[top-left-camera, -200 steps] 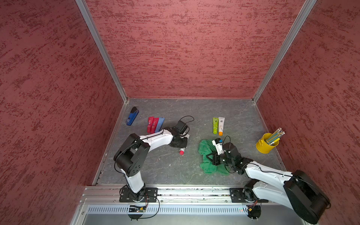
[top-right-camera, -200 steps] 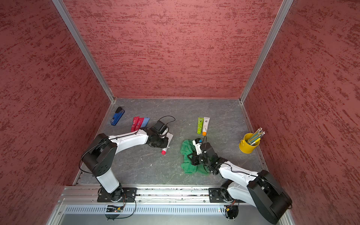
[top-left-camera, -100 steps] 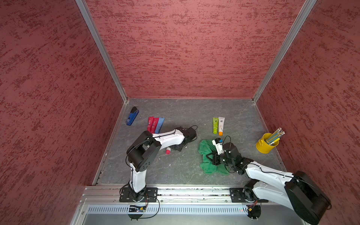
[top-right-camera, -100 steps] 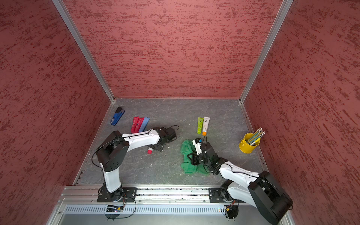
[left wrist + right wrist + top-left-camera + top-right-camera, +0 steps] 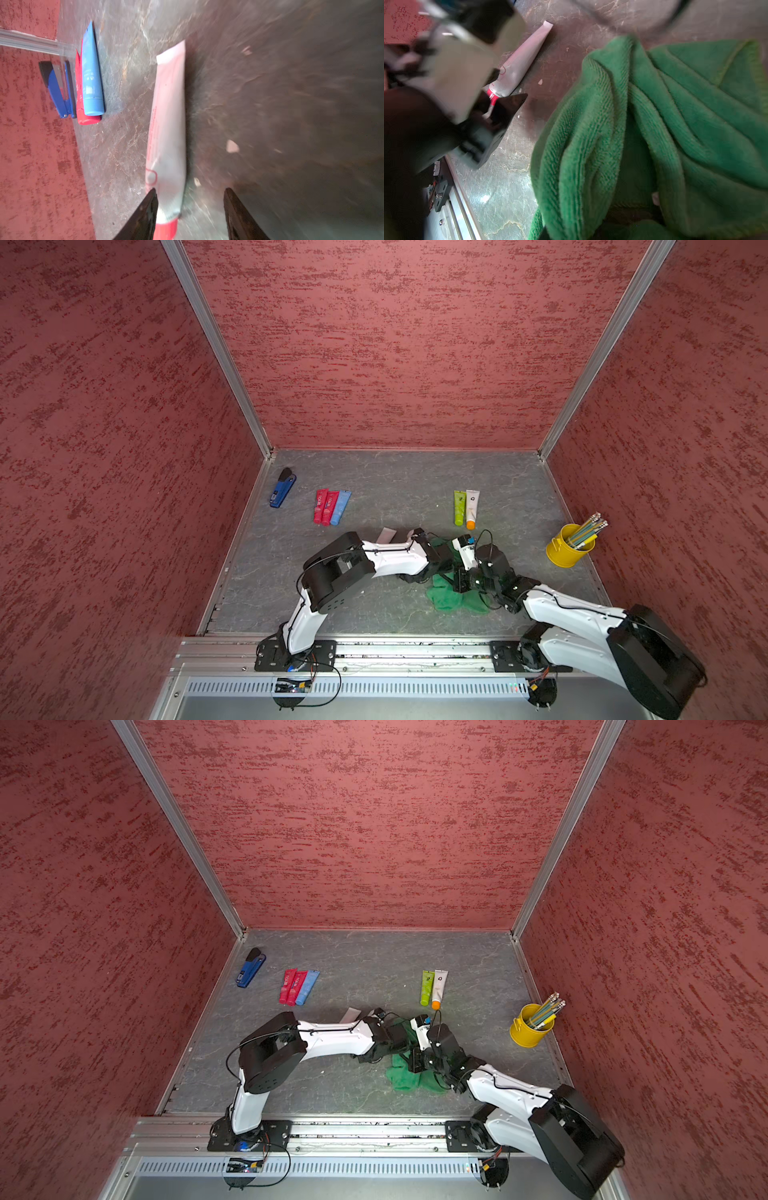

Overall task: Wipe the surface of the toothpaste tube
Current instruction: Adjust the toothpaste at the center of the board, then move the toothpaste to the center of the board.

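Note:
The toothpaste tube (image 5: 166,124), white with a red cap, lies flat on the grey floor. Only its flat end (image 5: 386,535) shows in a top view, past the left arm. My left gripper (image 5: 190,190) is open, with the tube's cap end between the jaws, close against one finger. From the right wrist view the tube (image 5: 519,64) pokes out of the left gripper's black fingers (image 5: 512,104). My right gripper (image 5: 461,581) is shut on the bunched green cloth (image 5: 451,599), which covers its jaws and fills the right wrist view (image 5: 654,124). Cloth and tube lie apart.
Two red tubes and a blue tube (image 5: 331,506) lie at the back left beside a blue stapler (image 5: 282,493). A green tube and a white, orange-capped tube (image 5: 465,508) lie behind the cloth. A yellow cup of pencils (image 5: 569,549) stands at the right wall.
My left arm has turned its wrist and shifted the toothpaste tube a little to the left. Its jaws have opened and let the tube go. The right arm has not moved.

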Controlling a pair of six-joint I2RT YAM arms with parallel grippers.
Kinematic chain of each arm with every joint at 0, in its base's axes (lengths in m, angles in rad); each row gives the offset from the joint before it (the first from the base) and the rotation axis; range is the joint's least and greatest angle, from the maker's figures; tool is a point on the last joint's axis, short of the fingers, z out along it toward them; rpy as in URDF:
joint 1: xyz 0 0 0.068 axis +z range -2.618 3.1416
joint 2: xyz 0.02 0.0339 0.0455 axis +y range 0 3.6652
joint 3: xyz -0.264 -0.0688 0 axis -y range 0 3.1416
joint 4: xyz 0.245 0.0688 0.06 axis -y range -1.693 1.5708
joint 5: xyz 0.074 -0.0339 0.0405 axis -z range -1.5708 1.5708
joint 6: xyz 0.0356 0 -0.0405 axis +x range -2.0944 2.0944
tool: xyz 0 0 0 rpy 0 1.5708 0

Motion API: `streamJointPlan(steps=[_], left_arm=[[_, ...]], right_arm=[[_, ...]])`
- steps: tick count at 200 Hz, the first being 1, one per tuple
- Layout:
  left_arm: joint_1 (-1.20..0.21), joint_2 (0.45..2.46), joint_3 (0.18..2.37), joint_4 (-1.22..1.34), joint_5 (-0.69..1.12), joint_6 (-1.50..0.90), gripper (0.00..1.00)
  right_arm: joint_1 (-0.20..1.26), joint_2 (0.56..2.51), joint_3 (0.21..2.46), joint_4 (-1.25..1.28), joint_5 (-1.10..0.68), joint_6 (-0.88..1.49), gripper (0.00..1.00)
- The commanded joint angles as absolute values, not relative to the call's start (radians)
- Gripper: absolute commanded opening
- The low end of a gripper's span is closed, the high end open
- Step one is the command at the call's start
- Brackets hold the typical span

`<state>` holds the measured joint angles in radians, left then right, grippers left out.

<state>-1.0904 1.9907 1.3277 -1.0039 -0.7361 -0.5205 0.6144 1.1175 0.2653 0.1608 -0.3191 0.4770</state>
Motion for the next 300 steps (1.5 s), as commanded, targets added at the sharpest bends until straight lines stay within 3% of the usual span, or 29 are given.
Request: streamJointPlan(steps=[1, 55, 119, 172, 199, 238, 300], left_arm=[[-1.073, 1.787, 1.262, -0.917, -0.708, -0.504, 0.58], [-0.807, 1.344, 0.858, -0.515, -0.208, -0.417, 0.66], [-0.638, 1.332, 0.671, -0.427, -0.026, -0.428, 0.60], [-0.640, 1.413, 0.674, -0.358, 0.050, -0.394, 0.57], [-0.647, 1.487, 0.713, -0.389, 0.042, -0.396, 0.49], [-0.714, 1.527, 0.739, -0.402, 0.003, -0.388, 0.27], [-0.914, 1.484, 0.736, -0.403, 0.000, -0.322, 0.22]], right_arm=[[0.626, 1.124, 0.276, 0.175, -0.319, 0.461, 0.00], [0.626, 1.133, 0.281, 0.173, -0.315, 0.461, 0.00], [0.627, 1.144, 0.287, 0.170, -0.310, 0.463, 0.00], [0.627, 1.155, 0.291, 0.168, -0.309, 0.463, 0.00], [0.627, 1.146, 0.290, 0.161, -0.303, 0.463, 0.00], [0.626, 1.131, 0.317, 0.103, -0.236, 0.469, 0.00], [0.626, 1.108, 0.541, -0.048, -0.132, 0.385, 0.00]])
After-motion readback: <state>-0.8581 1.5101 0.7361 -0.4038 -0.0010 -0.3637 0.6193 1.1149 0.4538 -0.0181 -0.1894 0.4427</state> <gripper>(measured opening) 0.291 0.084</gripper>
